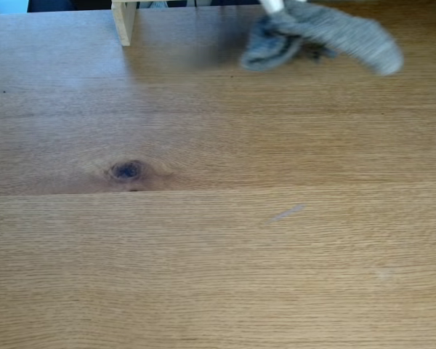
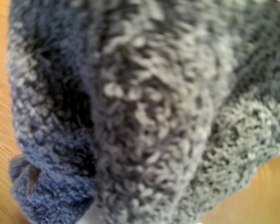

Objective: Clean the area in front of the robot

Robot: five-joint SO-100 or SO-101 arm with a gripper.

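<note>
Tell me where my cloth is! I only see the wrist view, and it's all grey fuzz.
Observer: The grey terry cloth is bunched near the far edge of the wooden tabletop, towards the right in the fixed view, just under a white bit of the arm.
Operator: Is there anything to wipe?
Observer: A small pale streak lies about mid-table, nearer the camera than the cloth.
Operator: Could I bump into something?
Observer: A pale wooden post stands at the far edge, left of the cloth and apart from it.
</note>
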